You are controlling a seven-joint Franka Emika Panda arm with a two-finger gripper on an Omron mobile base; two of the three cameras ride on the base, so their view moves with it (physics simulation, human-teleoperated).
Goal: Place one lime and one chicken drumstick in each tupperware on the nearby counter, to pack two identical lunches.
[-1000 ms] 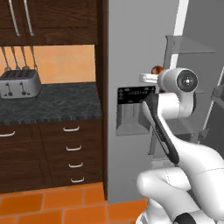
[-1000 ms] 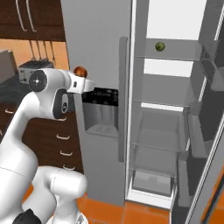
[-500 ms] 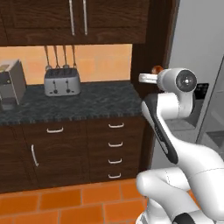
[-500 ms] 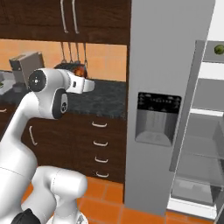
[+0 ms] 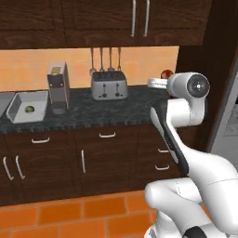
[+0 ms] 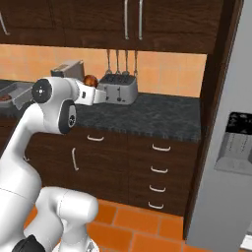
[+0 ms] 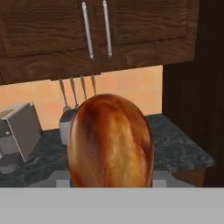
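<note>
Far left on counter [image 5: 116, 111]: grey tupperware [image 5: 27, 106], lime [image 5: 29, 109] inside. Next, tall grey appliance [image 5: 58, 87], then toaster [image 5: 109, 85] under hanging utensils [image 5: 105, 58]. Right, above counter's end: gripper [image 5: 163, 77] clamped on chicken drumstick [image 7: 110, 142], held level at toaster height. Dark cabinets [image 5: 93, 158] below.

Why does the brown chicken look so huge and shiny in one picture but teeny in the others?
Hand view: the chicken drumstick sits right at the lens, glossy with pale highlights. Both base views: it is a small brown spot by the gripper, farther from those cameras.
</note>
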